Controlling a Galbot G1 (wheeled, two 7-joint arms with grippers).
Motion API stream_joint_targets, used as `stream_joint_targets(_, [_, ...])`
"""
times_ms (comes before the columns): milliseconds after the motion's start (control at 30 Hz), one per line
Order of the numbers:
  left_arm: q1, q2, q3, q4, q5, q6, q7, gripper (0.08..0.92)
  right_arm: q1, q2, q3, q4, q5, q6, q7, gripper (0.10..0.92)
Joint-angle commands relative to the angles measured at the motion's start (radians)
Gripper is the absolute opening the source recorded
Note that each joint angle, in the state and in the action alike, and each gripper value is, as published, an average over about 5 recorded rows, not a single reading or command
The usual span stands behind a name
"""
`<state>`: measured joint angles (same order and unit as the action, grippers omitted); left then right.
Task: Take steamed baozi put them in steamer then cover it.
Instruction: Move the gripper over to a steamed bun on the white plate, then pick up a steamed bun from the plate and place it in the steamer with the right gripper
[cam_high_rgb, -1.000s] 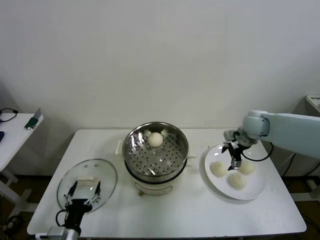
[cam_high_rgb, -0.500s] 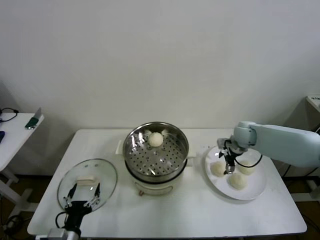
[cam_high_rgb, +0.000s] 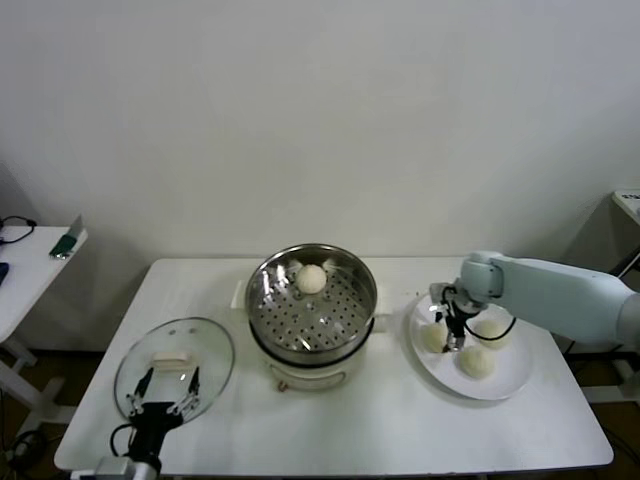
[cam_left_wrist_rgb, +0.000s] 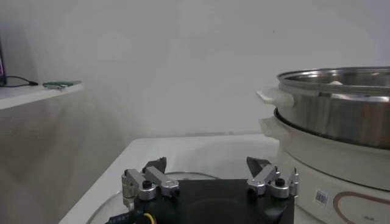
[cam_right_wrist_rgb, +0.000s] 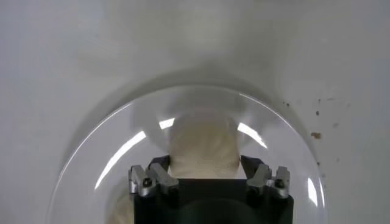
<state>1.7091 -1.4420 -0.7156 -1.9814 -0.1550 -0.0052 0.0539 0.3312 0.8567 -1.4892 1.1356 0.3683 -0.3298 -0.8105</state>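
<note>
The right gripper (cam_high_rgb: 450, 333) has its fingers around a bun (cam_right_wrist_rgb: 202, 146) on the plate (cam_high_rgb: 505, 385), not clearly clamped, so lifting early could squash or drop it.

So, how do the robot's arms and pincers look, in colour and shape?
The right arm has a smooth pale blue-grey shell, with black cable looping at its wrist. Both the right pincer and left pincer are black bodies with silver metal finger mounts and dark screws. A yellow wire shows beside the left pincer.
</note>
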Motion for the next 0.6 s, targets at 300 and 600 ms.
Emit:
stream_joint_targets(300, [0.004, -0.001, 0.0, 0.003, 0.002, 0.005, -0.002, 0.823, 0.097, -0.015, -0.008, 0.016, -0.059, 0.045, -0.051, 0.688])
stream_joint_targets(600, [0.001, -0.001, 0.007, -0.002, 0.013, 0.009, -0.001, 0.823, 0.553, -0.02, -0.191, 0.137, 0.212, 0.097, -0.18, 0.687])
